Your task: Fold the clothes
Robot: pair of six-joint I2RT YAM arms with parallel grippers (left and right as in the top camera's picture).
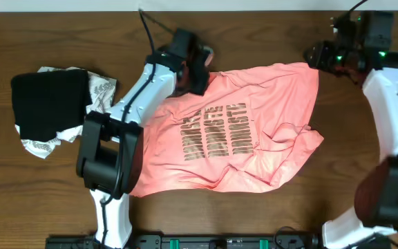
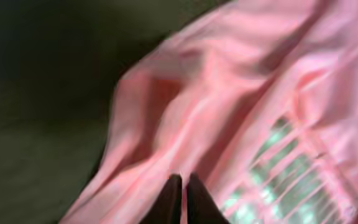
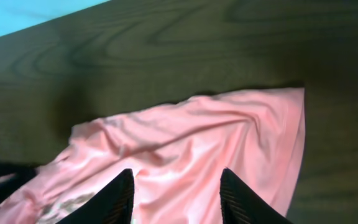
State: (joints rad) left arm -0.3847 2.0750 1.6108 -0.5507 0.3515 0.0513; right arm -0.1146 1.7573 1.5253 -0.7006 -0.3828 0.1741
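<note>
Left jaws: seen closed, fingertips (image 2: 171, 200) pressed together at the upper left edge of the T-shirt (image 1: 240, 131); whether fabric was pinched could not be told.
Right jaws: held open and empty over the shirt's upper right corner.
Nearby: a black garment (image 1: 50, 102) was piled on a white patterned cloth (image 1: 41, 144), left of the shirt, beyond the left arm (image 1: 133, 97).
T-shirt: spread rumpled, lettering (image 1: 216, 130) up, mid-worktop.
Surface: dark wood worktop (image 1: 268, 221).
</note>
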